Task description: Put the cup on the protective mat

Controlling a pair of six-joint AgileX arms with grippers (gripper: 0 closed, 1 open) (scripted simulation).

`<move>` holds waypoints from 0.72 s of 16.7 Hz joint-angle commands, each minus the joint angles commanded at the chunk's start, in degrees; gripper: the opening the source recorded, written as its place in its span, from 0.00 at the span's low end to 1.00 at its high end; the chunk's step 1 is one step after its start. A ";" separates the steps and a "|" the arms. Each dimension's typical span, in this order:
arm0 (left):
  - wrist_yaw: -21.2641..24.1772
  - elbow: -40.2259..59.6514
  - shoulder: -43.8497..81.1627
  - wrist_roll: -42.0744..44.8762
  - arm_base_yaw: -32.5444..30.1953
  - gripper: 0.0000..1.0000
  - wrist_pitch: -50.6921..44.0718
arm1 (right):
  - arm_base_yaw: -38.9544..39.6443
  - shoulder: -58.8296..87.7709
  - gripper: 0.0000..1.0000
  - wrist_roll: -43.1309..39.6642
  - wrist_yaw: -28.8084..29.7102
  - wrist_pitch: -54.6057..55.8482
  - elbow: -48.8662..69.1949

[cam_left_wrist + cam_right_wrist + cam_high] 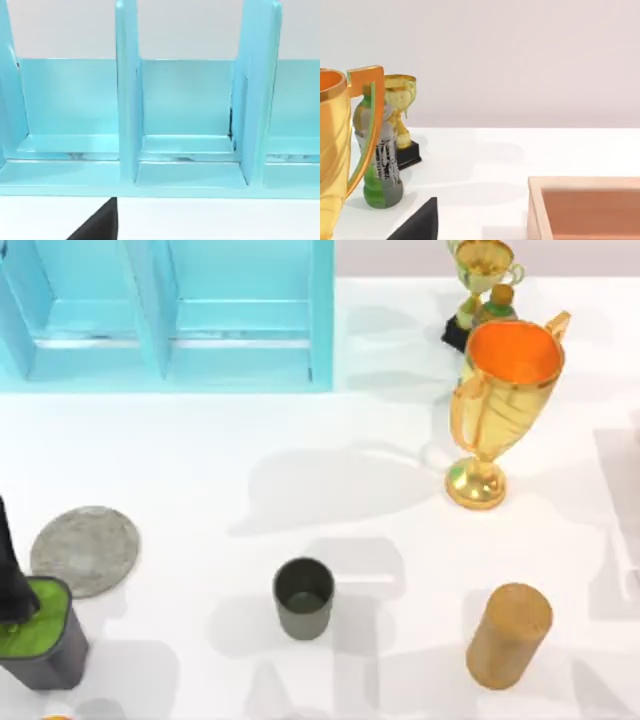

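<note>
From above: the cup (303, 597) is standing upright on the white table (300, 440), near the front edge around the middle, nothing touching it. The mat (85, 550) lies flat well off to the left of it, bare on top. Just in front of the mat there's a dark pot (42, 640) with a green plant, its corner right at the mat's edge. A tan cylinder (509, 634) sits to the right of the cup, upright. Big gold trophy (502, 405) further back on the right, a smaller trophy (483, 280) behind it, and a blue rack (165, 310) at the back left.

Left wrist cam: looking straight at that rack (185, 125) and its dividers.

Right wrist cam: the big trophy (335, 155), a green bottle (380, 165), the smaller trophy (400, 115), plus a wooden box (585, 207).

Can't tell how either pincer stands.
</note>
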 joint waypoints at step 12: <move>-0.01 28.32 32.58 13.64 -15.28 1.00 -23.26 | 0.00 0.00 1.00 0.00 0.00 0.00 0.00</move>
